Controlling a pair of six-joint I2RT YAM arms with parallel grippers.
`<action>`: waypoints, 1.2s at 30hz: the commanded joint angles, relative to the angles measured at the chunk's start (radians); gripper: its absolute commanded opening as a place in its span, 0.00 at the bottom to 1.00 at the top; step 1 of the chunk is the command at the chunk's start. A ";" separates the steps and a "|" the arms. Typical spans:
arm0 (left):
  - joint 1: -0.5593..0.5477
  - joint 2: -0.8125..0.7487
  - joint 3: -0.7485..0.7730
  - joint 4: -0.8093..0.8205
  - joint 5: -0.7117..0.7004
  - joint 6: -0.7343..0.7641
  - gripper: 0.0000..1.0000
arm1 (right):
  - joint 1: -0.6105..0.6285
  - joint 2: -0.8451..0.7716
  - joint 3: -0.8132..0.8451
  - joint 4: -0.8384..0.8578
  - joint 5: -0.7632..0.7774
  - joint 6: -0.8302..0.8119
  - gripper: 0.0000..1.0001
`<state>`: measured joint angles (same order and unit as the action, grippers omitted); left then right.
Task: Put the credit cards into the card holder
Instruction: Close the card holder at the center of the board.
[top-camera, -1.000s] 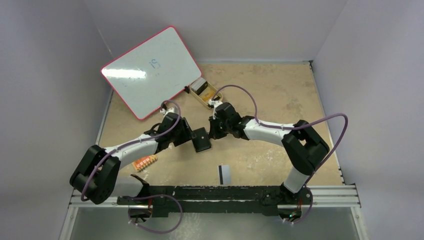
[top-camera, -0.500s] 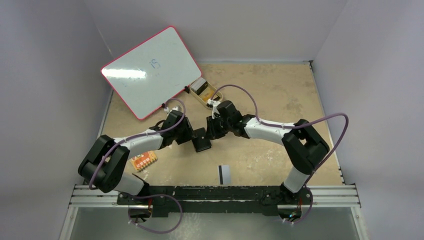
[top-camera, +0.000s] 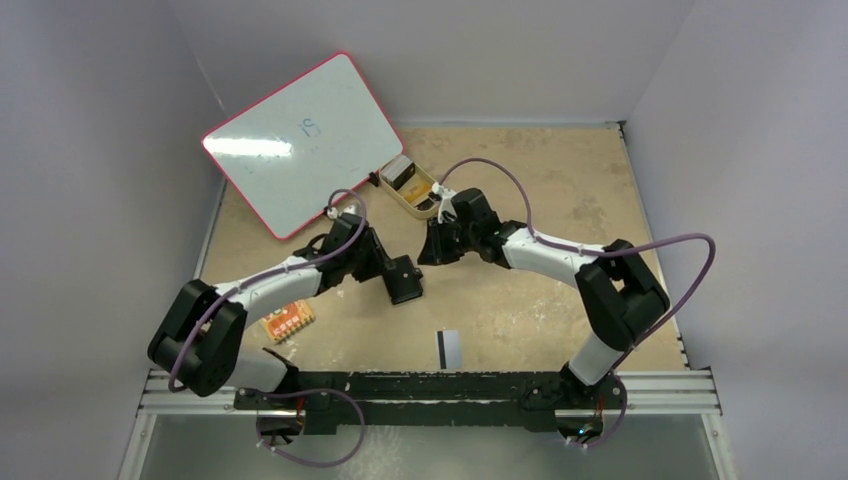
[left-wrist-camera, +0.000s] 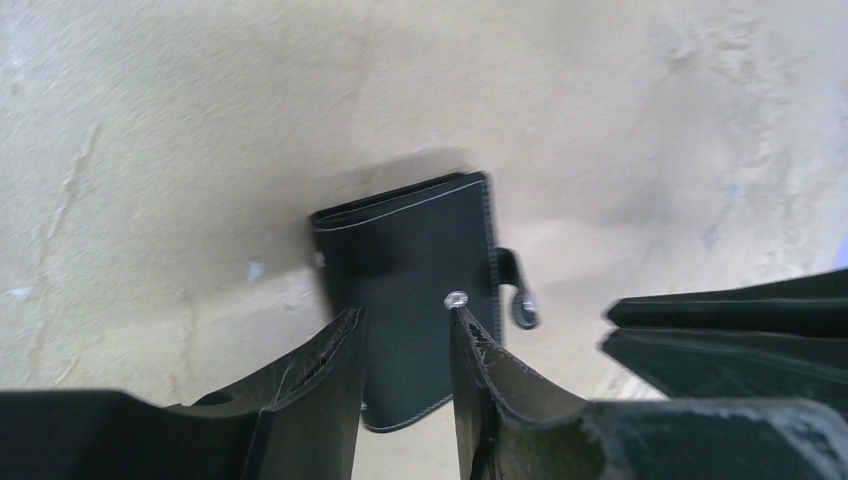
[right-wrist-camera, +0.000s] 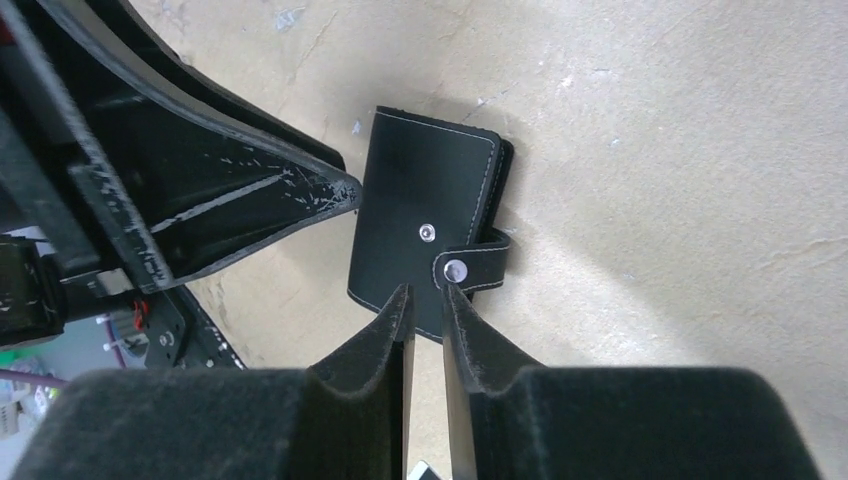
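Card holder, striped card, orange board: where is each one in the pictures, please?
card holder (right-wrist-camera: 425, 190), right wrist view, middle of the black cover.
striped card (top-camera: 452, 347), top view, its pale face.
orange board (top-camera: 288, 322), top view, its centre.

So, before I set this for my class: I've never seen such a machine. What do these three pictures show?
It is a robot: two jointed arms bolted at the near edge of a table, each ending in a two-fingered claw. The wide picture comes from a fixed camera above and behind the arms. The other two come from a camera on each wrist, looking along that arm's fingers. On the table lie a folded black card holder with its snap tab undone, a card with a black stripe, a small orange board and a tan tray. A whiteboard sits at the far left. The left claw and right claw are both right at the card holder, fingers apart. Neither appears to grip anything.
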<state>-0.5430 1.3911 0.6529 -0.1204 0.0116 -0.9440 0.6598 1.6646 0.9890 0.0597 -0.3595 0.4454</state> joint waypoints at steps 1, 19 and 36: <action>0.003 -0.022 0.075 0.057 0.047 -0.016 0.34 | -0.011 0.025 -0.013 0.057 -0.065 0.017 0.17; 0.003 0.148 0.056 0.119 0.048 0.025 0.25 | -0.011 0.106 -0.032 0.133 -0.075 0.053 0.19; 0.003 0.134 0.038 0.133 0.050 0.015 0.25 | 0.016 0.143 -0.030 0.159 -0.096 0.074 0.17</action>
<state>-0.5419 1.5295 0.7094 -0.0200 0.0727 -0.9394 0.6598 1.7954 0.9516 0.1864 -0.4229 0.5064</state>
